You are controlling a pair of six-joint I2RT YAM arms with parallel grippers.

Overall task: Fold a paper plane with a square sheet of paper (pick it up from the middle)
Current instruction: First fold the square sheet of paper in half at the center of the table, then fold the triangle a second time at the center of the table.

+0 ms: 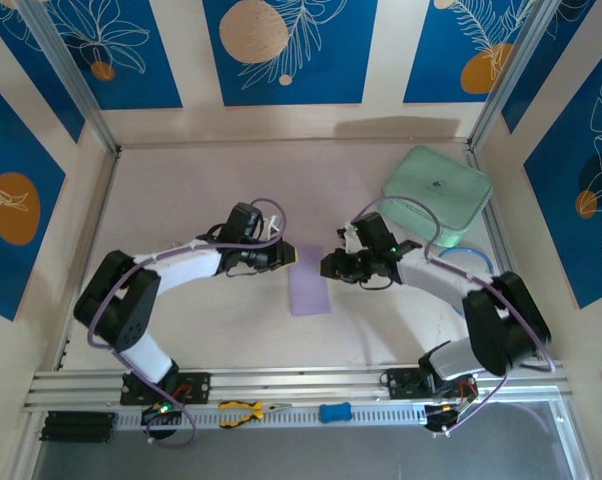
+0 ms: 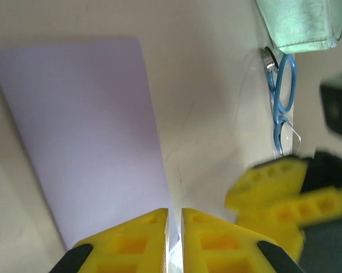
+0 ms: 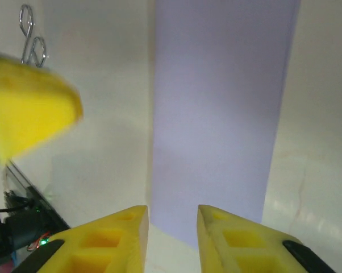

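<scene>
The sheet of paper [image 1: 310, 281] lies flat on the table between the arms as a narrow pale lavender rectangle, about half as wide as it is long. My left gripper [image 1: 281, 256] is at its far left corner. In the left wrist view the paper [image 2: 86, 131] runs down to my left gripper [image 2: 174, 213], whose jaws stand a thin slit apart at the paper's edge. My right gripper [image 1: 328, 266] hovers at the paper's right edge. In the right wrist view it [image 3: 172, 210] is open, with the paper [image 3: 222, 114] ahead and nothing between the fingers.
A mint-green rounded case [image 1: 437, 190] sits at the back right, with a blue stethoscope [image 2: 282, 96] just in front of it. Yellow pliers [image 1: 243, 410] and a small blue item [image 1: 334, 411] lie on the front rail. Aluminium posts and patterned walls enclose the table.
</scene>
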